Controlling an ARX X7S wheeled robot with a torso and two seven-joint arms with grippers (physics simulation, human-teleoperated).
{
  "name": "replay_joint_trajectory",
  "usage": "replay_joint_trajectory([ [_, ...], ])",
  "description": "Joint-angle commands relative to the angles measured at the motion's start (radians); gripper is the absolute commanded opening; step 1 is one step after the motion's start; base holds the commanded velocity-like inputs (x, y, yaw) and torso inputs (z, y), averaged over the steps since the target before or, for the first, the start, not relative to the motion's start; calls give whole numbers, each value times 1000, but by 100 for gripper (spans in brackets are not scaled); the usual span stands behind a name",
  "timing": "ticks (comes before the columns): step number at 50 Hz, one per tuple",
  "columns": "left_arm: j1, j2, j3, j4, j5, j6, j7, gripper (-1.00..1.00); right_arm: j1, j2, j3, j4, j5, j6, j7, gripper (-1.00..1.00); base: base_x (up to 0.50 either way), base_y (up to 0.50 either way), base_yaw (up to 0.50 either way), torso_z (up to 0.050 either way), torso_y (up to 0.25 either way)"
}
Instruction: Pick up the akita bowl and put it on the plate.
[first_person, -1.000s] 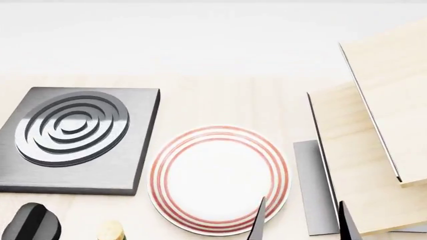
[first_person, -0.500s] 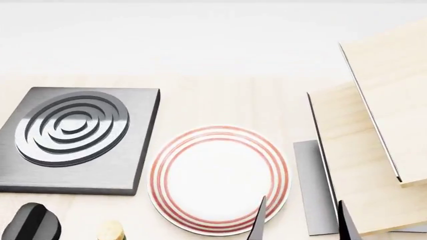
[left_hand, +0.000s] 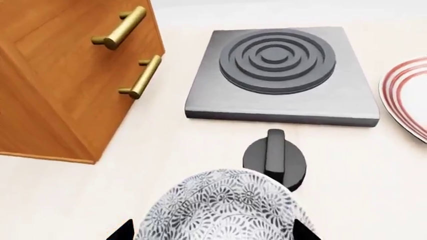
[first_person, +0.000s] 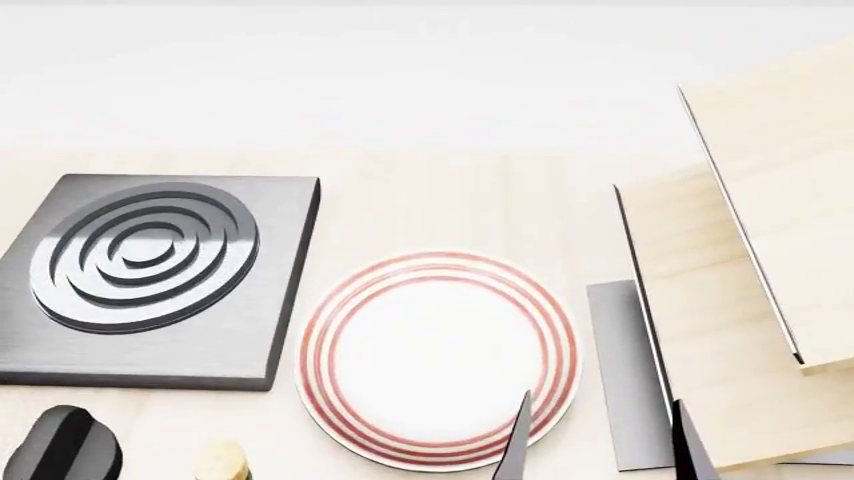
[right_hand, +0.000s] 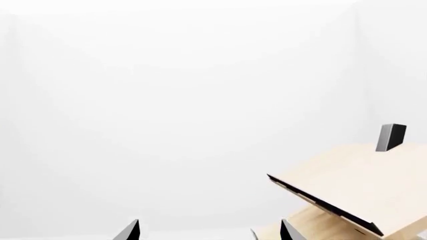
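The akita bowl (left_hand: 223, 210), white with a dense dark floral pattern, fills the near edge of the left wrist view. My left gripper (left_hand: 213, 232) is open and straddles it, one dark fingertip (left_hand: 123, 232) on each side; whether the tips touch its wall is unclear. The head view shows neither the bowl nor this gripper. The plate (first_person: 438, 360), white with red rings, lies flat on the table in the middle of the head view, and its edge (left_hand: 408, 95) shows in the left wrist view. My right gripper (first_person: 601, 448) hangs open and empty by the plate's right edge (right_hand: 210, 232).
A black square stove burner (first_person: 147, 270) (left_hand: 280, 70) lies left of the plate, with a black knob (left_hand: 273, 160) (first_person: 60, 445) between it and the bowl. A wooden cabinet (left_hand: 67, 75) with brass handles stands beside them. Pale tilted wooden boards (first_person: 747, 300) (right_hand: 353, 195) rise at the right.
Almost nothing differs; only the right gripper's outer fingertip has shifted a few pixels left in the head view.
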Motion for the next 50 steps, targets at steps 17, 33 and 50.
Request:
replay_joint_trajectory([
  [17,61,6,37,-32,42,-85,21,100,12,5,-8,16,10,2,7,100,0,0,0,0,0],
  [33,112,58,-115,-37,35,-100,123,100,17,5,-16,29,10,2,11,100,0,0,0,0,0],
  [50,157,109,-186,-41,96,-139,202,100,21,8,-25,39,9,0,15,100,0,0,0,0,0],
])
